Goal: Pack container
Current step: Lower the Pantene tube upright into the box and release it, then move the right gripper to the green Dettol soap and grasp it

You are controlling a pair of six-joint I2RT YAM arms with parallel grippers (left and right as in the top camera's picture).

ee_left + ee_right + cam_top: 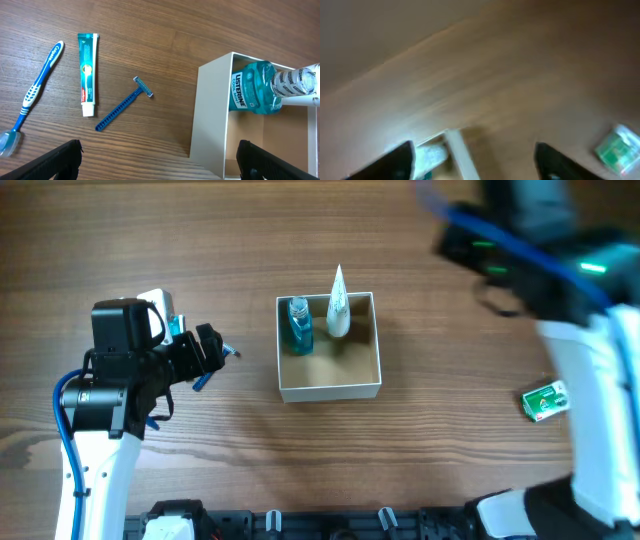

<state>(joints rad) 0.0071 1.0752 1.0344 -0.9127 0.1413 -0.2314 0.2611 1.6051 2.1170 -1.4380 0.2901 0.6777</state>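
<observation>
Sitting in the middle of the table (180, 240), the container (330, 391) holds a blue mouthwash bottle (299, 326) and a white tube (339, 305). The left gripper (222, 355) is beside it, fingers apart, holding nothing. The right gripper (474, 146) has its fingers apart too.

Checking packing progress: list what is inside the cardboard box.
Inside the cardboard box: a blue Listerine bottle and a white tube, both at its far side. The remaining floor is bare; what lies beneath those two is covered.
</observation>
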